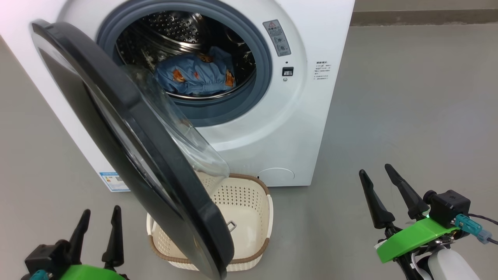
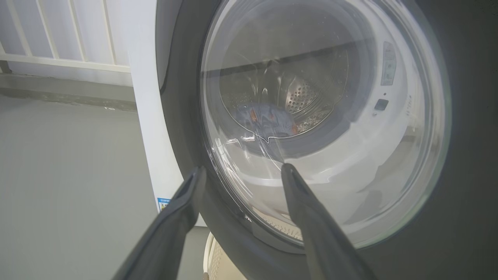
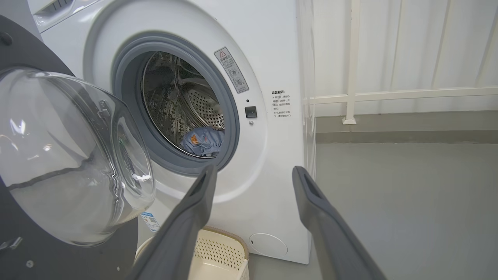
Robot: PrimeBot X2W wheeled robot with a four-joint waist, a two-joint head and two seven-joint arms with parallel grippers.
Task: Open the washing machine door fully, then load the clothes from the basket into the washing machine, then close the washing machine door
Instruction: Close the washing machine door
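Count on inspection:
- Washing machine (image 1: 303,116): one, ahead of both grippers.
- Washing machine door (image 1: 128,163): one, just beyond the left gripper (image 1: 101,210).
- Basket (image 1: 249,202): one, ahead of the fingertips, between the left gripper and the right gripper (image 1: 374,168).
- Clothes (image 1: 198,76): one light blue bundle in the drum (image 1: 175,27), well ahead of both grippers. Separate garments cannot be counted.
- Grippers: two, with two fingers (image 1: 373,198) each.
- Stickers on the machine front: two, one blue label (image 1: 113,181) and one grey warning sticker (image 1: 277,37).

Front of the washing machine (image 3: 272,186), centre frame, with the washing machine door (image 3: 58,163) swung open at left, its clear glass bowl bulging outward. The clothes (image 3: 203,140), light blue with orange print, lie low in the steel drum (image 3: 175,97) behind the grey gasket (image 3: 130,97). The basket (image 3: 221,252) stands at bottom centre, just before the machine. The right gripper (image 3: 255,168) rises from the bottom edge, fingers spread apart.
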